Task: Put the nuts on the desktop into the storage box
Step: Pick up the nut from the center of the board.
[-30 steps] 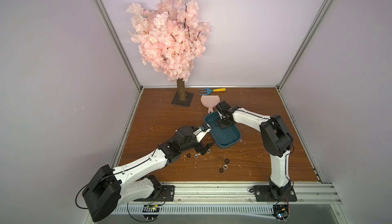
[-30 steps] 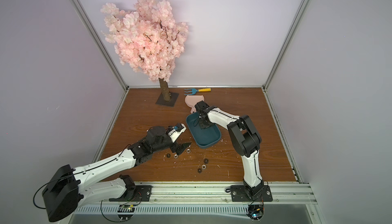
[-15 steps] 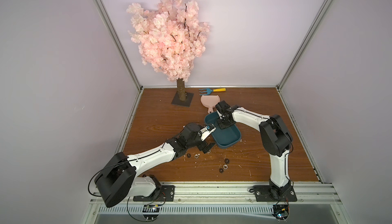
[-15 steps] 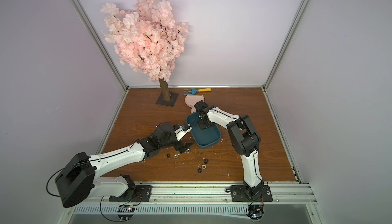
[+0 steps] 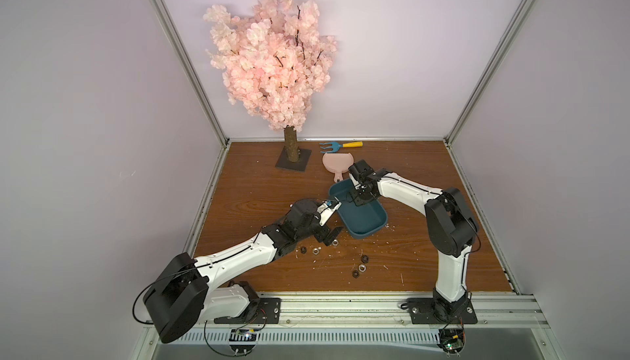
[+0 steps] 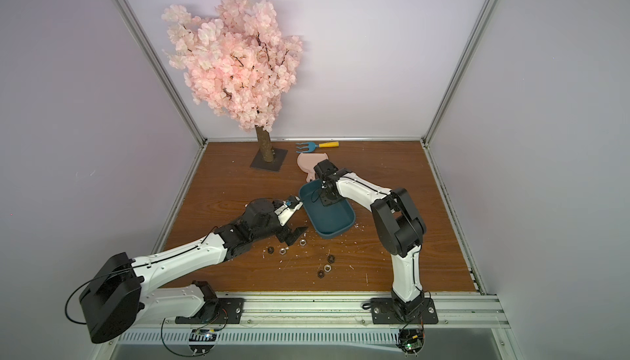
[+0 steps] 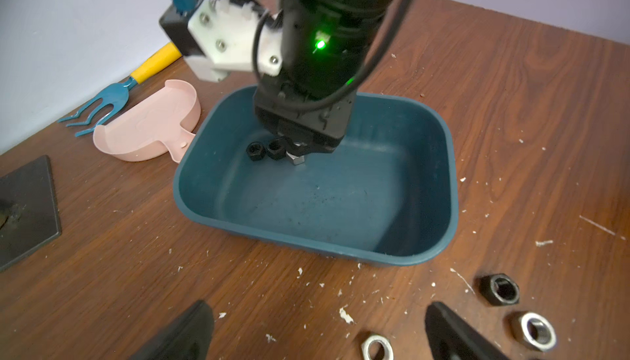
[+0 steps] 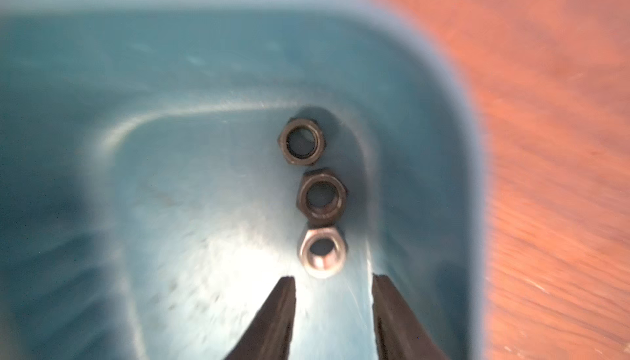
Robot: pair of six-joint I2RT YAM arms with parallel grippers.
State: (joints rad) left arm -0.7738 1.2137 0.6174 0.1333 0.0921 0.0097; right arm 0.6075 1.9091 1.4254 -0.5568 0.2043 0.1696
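The teal storage box point(image 5: 366, 235) sits open side up near the middle of the wood-grain counter point(image 5: 255, 188). In both top views its long axis runs from 11 o'clock to 5 o'clock. Three nuts lie flat inside it with their holes upward, in a short row along the long right-hand wall near the 11 o'clock end: a black nut point(image 8: 301, 142), a second black nut point(image 8: 322, 198) and a silver nut point(image 8: 323, 252). The right hand point(image 8: 333, 281) hangs inside the box just short of the silver nut, its two fingers parted a little and gripping nothing. Six more nuts rest on the counter. A line of three nuts point(image 5: 315, 250), one black and two silver, lies at the box's 7 o'clock, and a cluster of three point(image 5: 362, 267), two black and one silver, lies at its 6 o'clock. The left hand point(image 7: 318, 303) hovers low beside the box over that line, fingers spread wide and empty. One silver piece lies between them, apart from both. A pink dustpan point(image 5: 335, 164) lies at the box's 11 o'clock, with a blue-and-yellow rake point(image 5: 341, 145) beyond it against the back wall.
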